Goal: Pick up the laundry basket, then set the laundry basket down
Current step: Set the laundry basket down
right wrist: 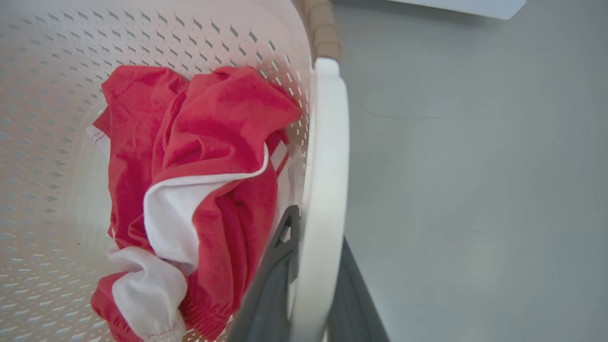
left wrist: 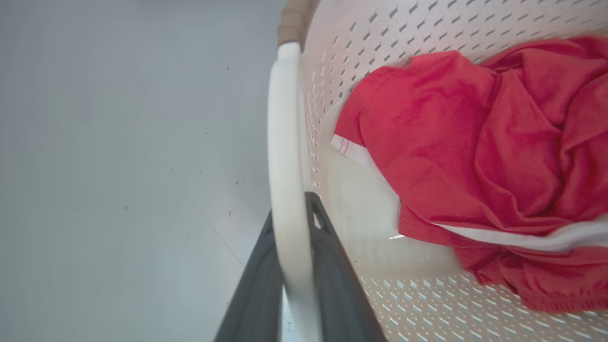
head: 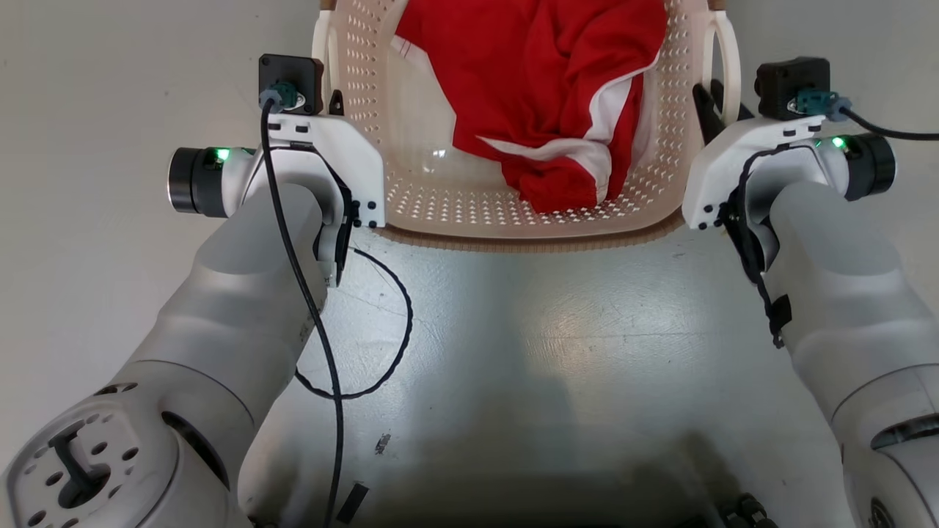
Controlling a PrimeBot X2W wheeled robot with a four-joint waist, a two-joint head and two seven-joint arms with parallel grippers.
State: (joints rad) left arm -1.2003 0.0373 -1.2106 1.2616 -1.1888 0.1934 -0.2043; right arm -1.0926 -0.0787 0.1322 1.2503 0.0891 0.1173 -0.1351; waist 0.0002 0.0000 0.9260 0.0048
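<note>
The laundry basket [head: 440, 198] is cream-white and perforated with a brown woven-look rim, and it sits at the top middle of the head view between my two arms. A red garment with white trim [head: 543, 88] lies crumpled inside it. My left gripper [left wrist: 292, 213] is shut on the white left loop handle [left wrist: 285, 156], one dark finger on each side of it. My right gripper [right wrist: 316, 228] is clamped the same way on the right loop handle [right wrist: 325, 166]. In the head view the left gripper [head: 331, 103] and right gripper [head: 708, 99] flank the basket. Whether the basket touches the floor is unclear.
Smooth grey floor [head: 572, 345] stretches around and below the basket. A black cable [head: 389, 352] loops from my left wrist across the floor side. A white object's edge [right wrist: 465, 5] shows beyond the basket in the right wrist view.
</note>
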